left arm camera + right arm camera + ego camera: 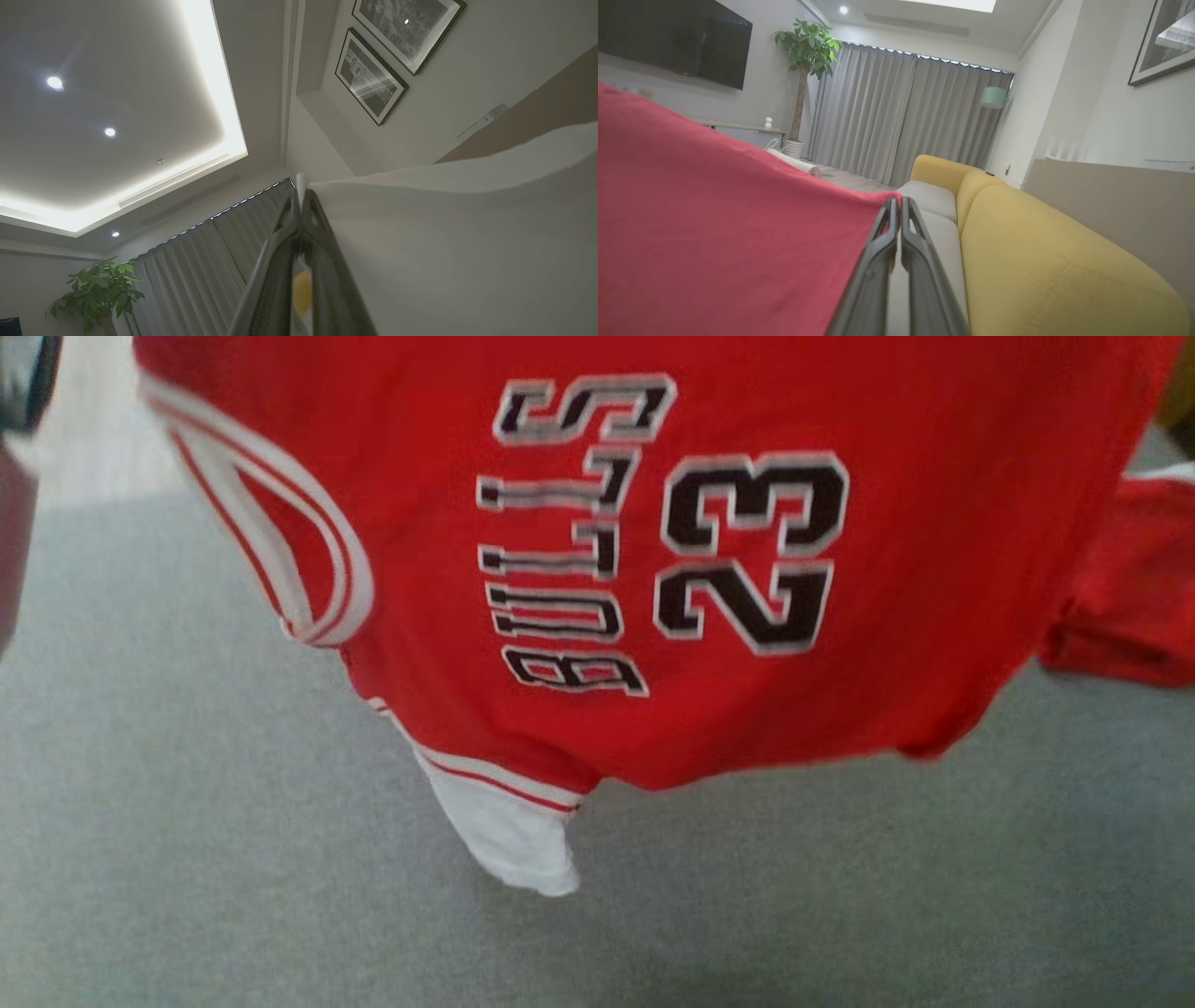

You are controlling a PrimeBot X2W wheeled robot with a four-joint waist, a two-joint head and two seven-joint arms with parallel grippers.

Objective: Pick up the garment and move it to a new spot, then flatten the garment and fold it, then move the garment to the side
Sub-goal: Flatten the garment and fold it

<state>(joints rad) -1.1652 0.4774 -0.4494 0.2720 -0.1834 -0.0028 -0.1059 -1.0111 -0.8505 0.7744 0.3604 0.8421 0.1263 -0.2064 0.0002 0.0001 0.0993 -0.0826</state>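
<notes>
Head view: garment (747,616), a red jersey with white trim, hangs spread close under the camera, lettering turned sideways. Its white lower corner dangles over a grey surface (233,849); whether it touches, cannot tell. Held high and wide, probably to carry it clear to the new spot.

Right wrist view: right tool (899,205) pinched tight on a red edge, cloth stretching off to one side. Yellow sofa (1064,261) beyond, curtains (901,116) far.

Left wrist view: left tool (299,196) likewise closed on pale cloth, probably the garment's trim or inner face. Two-point hold looks meant to keep the cloth spread for laying flat.
</notes>
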